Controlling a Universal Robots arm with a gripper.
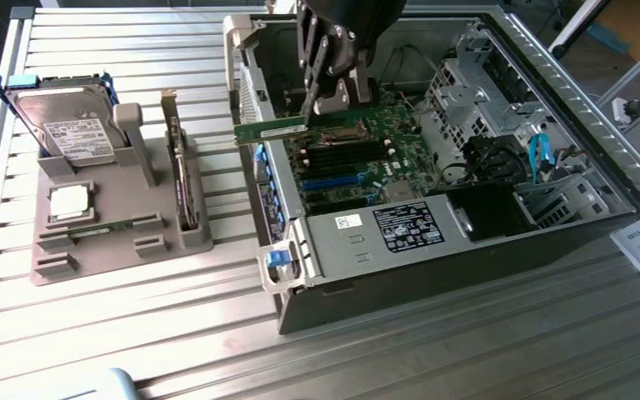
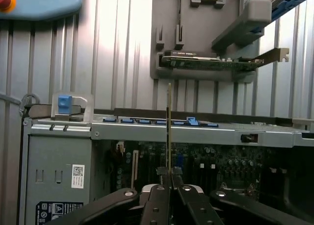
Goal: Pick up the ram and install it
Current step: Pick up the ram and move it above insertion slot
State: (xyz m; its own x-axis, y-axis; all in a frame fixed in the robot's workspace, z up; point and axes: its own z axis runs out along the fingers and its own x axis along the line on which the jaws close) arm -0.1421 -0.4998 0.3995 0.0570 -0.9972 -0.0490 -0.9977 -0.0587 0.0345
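My gripper [image 1: 322, 98] is shut on the ram [image 1: 273, 131], a long narrow green stick that juts out level toward the exterior view's left, over the open computer case's side wall [image 1: 262, 167]. In the wrist view the ram [image 2: 170, 127] appears edge-on, a thin vertical line rising from between my closed fingertips [image 2: 170, 178]. It hangs above the motherboard [image 1: 348, 154] and its dark memory slots [image 1: 346, 155], not touching them.
A grey fixture [image 1: 97, 225] on the slatted table holds a silver hard drive [image 1: 67, 125] and an upright expansion card [image 1: 177, 162]. Inside the case are a power supply [image 1: 409, 227], drive cage [image 1: 470, 83] and blue cables [image 1: 538, 154]. A pendant with a red button [image 2: 39, 2] lies on the table.
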